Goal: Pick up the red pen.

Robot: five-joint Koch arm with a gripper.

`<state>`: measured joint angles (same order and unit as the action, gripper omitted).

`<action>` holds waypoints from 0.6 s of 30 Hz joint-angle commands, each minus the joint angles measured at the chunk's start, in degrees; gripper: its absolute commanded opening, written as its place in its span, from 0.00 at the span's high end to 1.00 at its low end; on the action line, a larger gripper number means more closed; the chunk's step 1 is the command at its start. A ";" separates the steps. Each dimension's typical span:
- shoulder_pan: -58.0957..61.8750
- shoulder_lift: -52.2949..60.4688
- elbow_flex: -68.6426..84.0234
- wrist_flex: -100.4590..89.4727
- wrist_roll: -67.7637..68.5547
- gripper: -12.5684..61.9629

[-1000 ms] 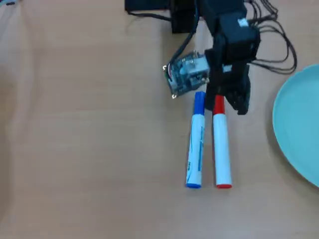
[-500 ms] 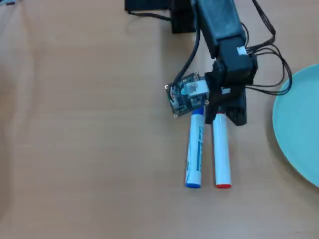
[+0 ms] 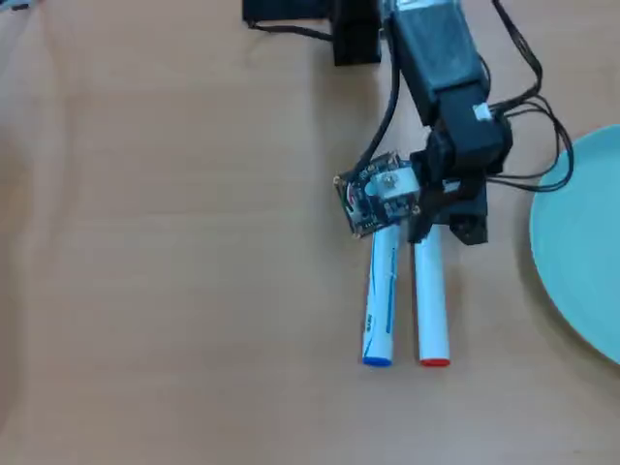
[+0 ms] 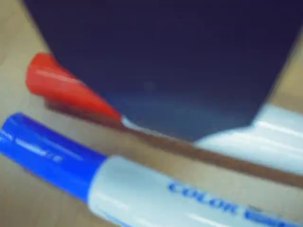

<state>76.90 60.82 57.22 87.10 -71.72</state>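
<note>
Blue-capped marker (image 3: 382, 295) on wooden table (image 3: 145, 242); pale teal plate (image 3: 581, 242) at right

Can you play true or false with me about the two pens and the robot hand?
1. The red pen and the blue pen lie side by side on the table. True.
2. The blue pen has no writing on it. False: the wrist view shows blue print on its white barrel.
3. The hand is over the red pen's upper end in the overhead view. True.
4. A green plate sits between the two pens. False: the light blue plate is off at the right edge of the overhead view.
5. The red pen is already lifted high in the air. False: it lies level with the blue pen, apparently on the table.
</note>
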 commanded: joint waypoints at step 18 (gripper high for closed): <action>-0.18 -5.19 -5.01 -4.39 -0.97 0.49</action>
<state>76.64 55.11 57.22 84.38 -71.81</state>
